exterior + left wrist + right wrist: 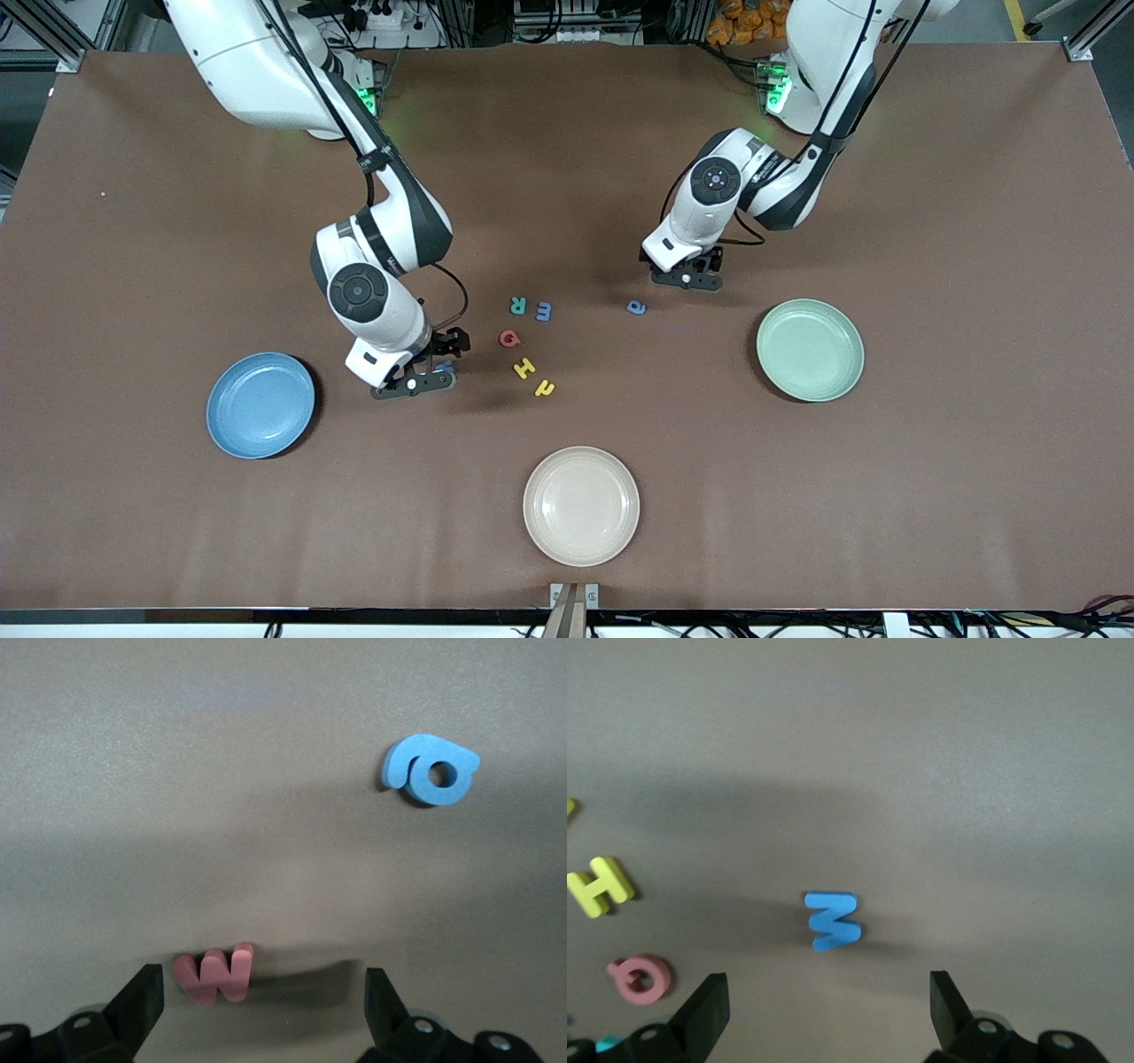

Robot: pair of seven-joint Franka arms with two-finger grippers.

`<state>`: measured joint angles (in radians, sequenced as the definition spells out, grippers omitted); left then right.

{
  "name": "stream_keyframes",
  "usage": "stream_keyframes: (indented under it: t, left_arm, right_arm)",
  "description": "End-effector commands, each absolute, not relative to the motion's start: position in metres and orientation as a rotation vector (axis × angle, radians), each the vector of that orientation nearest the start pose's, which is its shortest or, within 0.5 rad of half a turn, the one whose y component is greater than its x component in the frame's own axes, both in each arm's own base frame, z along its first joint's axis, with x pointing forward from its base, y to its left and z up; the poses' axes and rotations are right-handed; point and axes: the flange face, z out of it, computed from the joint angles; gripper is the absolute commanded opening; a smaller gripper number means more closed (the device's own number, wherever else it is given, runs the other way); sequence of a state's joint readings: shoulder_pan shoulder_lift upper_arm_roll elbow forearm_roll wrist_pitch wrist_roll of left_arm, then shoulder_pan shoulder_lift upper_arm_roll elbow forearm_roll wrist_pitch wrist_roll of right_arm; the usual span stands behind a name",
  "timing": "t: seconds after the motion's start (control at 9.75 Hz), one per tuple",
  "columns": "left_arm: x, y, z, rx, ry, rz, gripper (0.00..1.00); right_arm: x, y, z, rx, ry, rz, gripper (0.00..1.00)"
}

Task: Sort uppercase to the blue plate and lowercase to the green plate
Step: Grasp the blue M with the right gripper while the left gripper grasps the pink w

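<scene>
The beige plate [580,505] is seen nearest the front camera on the brown bench [930,496]. Farther back, the blue plate [260,405] is set toward the right arm's end, with nothing on it. The right gripper [416,377] is held low over the blue W [833,921], its fingers [709,1003] spread wide to either side of the letter and clear of it. Beside it, the small yellow h-like letter [544,387] and, just farther, the yellow H [524,367] are laid flat. The green plate [810,349], also bare, is placed toward the left arm's end. Farther again, the red Q [509,338], blue m [544,310], green R [518,306] and blue a [636,307] are scattered mid-bench. The left gripper [687,279] is poised just beside the blue a, fingers parted, over the red w [215,974], which is not gripped.
</scene>
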<state>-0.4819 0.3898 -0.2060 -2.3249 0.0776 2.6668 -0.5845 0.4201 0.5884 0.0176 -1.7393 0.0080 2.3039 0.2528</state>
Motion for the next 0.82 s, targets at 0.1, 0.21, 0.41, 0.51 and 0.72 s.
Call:
stream_keyframes:
  t: [0.1, 0.21, 0.41, 0.51, 0.72]
  left_arm:
    - [0.398, -0.325, 0.162, -3.120, 0.286, 0.034, 1.00]
    - [0.400, -0.321, 0.162, -3.118, 0.280, 0.033, 1.00]
    - [0.398, -0.317, 0.162, -3.114, 0.274, 0.040, 1.00]
    - [0.397, -0.317, 0.160, -3.113, 0.272, 0.044, 1.00]
    - [0.395, -0.316, 0.160, -3.113, 0.229, 0.047, 1.00]
  right_arm:
    - [0.606, 0.280, 0.213, -3.120, -0.251, 0.002, 1.00]
    - [0.605, 0.280, 0.209, -3.124, -0.254, 0.012, 1.00]
    - [0.605, 0.281, 0.198, -3.122, -0.256, -0.002, 1.00]
    - [0.605, 0.281, 0.196, -3.123, -0.258, -0.003, 1.00]
    - [0.604, 0.282, 0.190, -3.127, -0.266, 0.004, 1.00]
